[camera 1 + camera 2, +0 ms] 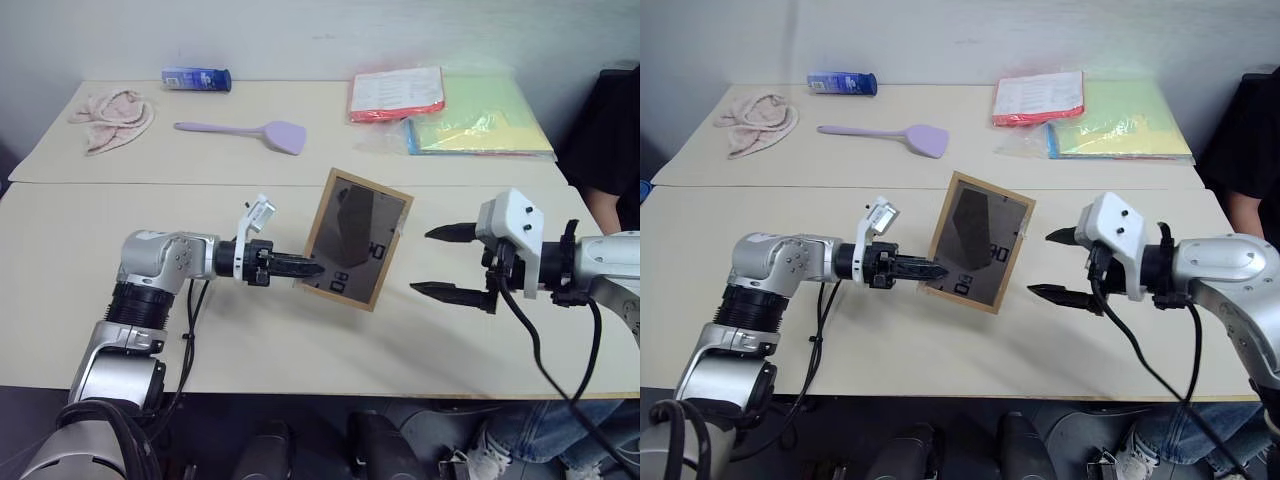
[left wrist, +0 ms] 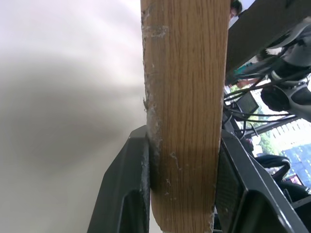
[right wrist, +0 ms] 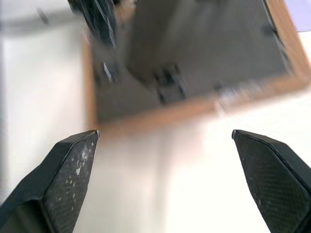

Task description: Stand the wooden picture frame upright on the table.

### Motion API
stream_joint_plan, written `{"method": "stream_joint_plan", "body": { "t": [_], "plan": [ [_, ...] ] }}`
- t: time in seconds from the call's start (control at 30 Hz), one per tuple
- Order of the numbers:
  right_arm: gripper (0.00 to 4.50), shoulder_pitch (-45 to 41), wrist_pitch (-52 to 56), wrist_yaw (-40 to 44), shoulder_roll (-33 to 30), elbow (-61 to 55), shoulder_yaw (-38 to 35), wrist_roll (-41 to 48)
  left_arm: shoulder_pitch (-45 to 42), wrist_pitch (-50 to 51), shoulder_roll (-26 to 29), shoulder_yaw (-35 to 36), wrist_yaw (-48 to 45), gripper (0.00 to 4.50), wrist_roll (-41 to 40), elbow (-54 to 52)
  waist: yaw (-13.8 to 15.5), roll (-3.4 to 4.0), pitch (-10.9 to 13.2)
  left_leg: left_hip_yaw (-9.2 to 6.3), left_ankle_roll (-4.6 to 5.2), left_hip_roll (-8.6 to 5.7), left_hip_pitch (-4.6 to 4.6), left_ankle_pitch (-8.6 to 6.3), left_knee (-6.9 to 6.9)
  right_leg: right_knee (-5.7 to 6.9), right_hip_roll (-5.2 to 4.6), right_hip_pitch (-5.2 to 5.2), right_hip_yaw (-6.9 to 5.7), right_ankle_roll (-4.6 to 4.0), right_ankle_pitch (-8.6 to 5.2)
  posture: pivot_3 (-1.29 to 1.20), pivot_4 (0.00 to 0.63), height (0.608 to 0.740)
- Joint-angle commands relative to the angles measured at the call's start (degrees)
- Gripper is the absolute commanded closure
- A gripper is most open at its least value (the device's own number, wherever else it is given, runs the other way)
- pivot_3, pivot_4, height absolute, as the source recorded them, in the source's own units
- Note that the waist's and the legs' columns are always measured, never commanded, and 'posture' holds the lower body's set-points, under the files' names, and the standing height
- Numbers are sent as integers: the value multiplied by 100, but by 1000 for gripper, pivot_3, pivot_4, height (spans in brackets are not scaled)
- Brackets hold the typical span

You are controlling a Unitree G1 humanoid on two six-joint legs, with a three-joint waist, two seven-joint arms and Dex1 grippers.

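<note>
Pale beige table (image 1: 182,310) is set against a white wall, with a 2nd tabletop butted behind it. Nearest, the wooden picture frame (image 1: 357,240) is held above the table near its front middle, tilted, dark back with the fold-out stand turned toward the camera. It is pinched at its lower left edge by the left gripper (image 1: 300,267); in the left wrist view the light wood border is seen clamped between both black fingers (image 2: 124,194). The right gripper (image 1: 442,262) is seen just beside the frame's right edge, apart from it, jaws spread wide and nothing held.

Step judged in hand: frame lifted and presented, stand not yet seen swung out, upright placement not yet done. Whether the bottom corner touches the table cannot be told. Next move is judged to call for the stand to be reached and opened by the right gripper while the frame is steadied, then the frame lowered onto its bottom edge and stand. Slipping from the 1-edge pinch is a risk.

Farther back, a lilac spatula (image 1: 245,132), a pink cloth (image 1: 112,117) and a blue tube (image 1: 196,79) are laid, with red and yellow folders (image 1: 450,112) at far right. A person's dark sleeve (image 1: 610,130) is seen at the right edge.
</note>
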Motion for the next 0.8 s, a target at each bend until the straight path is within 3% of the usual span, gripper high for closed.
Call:
{"method": "stream_joint_plan", "body": {
  "t": [0.03, 0.2, 0.37, 0.47, 0.63, 0.8],
  "plan": [
    [0, 135, -3769, -684, 36, 842, 154, -2328, -181, 86, 151, 122, -239, 3256, -228, -255, -16, -2, 1, 5, 0, -1, 1, 0, 1, 0, 3, 0, 3, 0, 0, 0, 150, 740],
    [0, -589, -7132, -2601, 747, 2470, 684, -4737, -313, 284, 66, 209, -166, 3256, -312, -227, -47, -5, 3, 34, -7, 0, 26, 5, -2, 18, 9, -1, 22, 3, 2, 0, 150, 740],
    [0, -1327, -8295, -4352, 1380, 3518, 1066, -6470, -389, 463, 22, 231, -146, 3256, -424, -303, -116, -5, 3, 37, -14, 2, 27, 9, -4, 21, 11, -6, 28, 3, 2, 0, 150, 740],
    [870, -1629, -8630, -5305, 1653, 3867, 1121, -7083, -406, 559, 14, 251, -107, 3256, -458, -353, -161, -5, 3, 34, -17, 2, 27, 11, -3, 28, 11, -6, 29, 3, 2, 0, 150, 740],
    [2418, -1912, -8943, -6172, 1693, 4152, 1171, -7540, -346, 662, 131, 258, -126, 3256, -498, -392, -176, -4, 3, 33, -19, 4, 28, 12, -3, 52, 13, -6, 30, 2, 1, 0, 150, 740],
    [2727, -2206, -9029, -6465, 1734, 4503, 1402, -7742, -288, 627, 264, 256, -170, 3256, -514, -410, -204, -4, 2, 33, -21, 4, 32, 13, -3, 57, 17, -5, 28, 2, 1, 0, 150, 740]
  ]
}}
